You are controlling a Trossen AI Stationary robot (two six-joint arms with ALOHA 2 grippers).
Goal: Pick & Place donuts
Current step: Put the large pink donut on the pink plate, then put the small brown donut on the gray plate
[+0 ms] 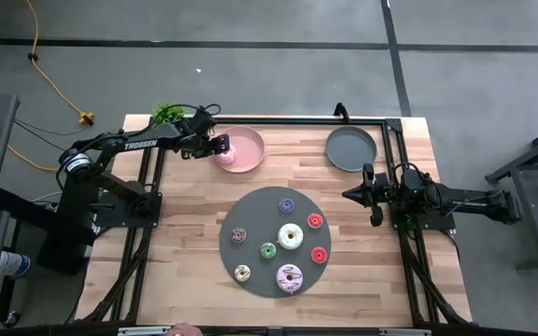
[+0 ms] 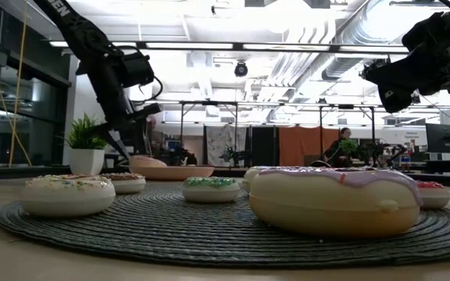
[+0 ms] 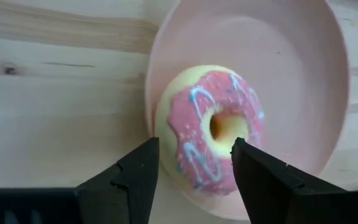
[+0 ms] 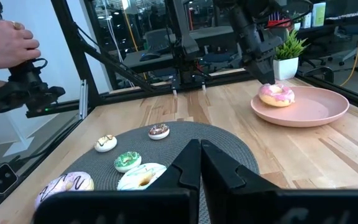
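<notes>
The pink-frosted donut [image 1: 224,157] is lying just inside the rim of the pink plate [image 1: 248,149], on the side nearest the left arm, and the left gripper [image 1: 215,147] is being held just above it, its fingers part open, narrower than the donut, with nothing gripped between them; whether the pads are touching it cannot be told. Little room is being left between the donut and the plate's raised edge, while the rest of the plate is lying open. The remaining donuts are resting on the dark round mat [image 1: 274,241] at the middle of the table [image 1: 185,280]: a white-frosted one [image 1: 290,236], a purple-frosted one [image 1: 290,277], two red ones [image 1: 315,221], a green one [image 1: 268,250], a brown one [image 1: 239,235], a cream one [image 1: 242,273] and a small bluish one [image 1: 286,204], all lying apart from each other. Bare wood is being left around the mat. The grey plate [image 1: 351,147] is sitting near the far right corner. The right gripper [image 1: 374,194] is being held above the table beside the mat, its fingers [image 4: 191,165] pressed together on nothing. A potted plant [image 1: 166,114] is standing at the far edge behind the left arm. In the right wrist view, a person's hands [image 4: 5,46] are being seen beyond the table, holding a dark device [image 4: 27,93].
</notes>
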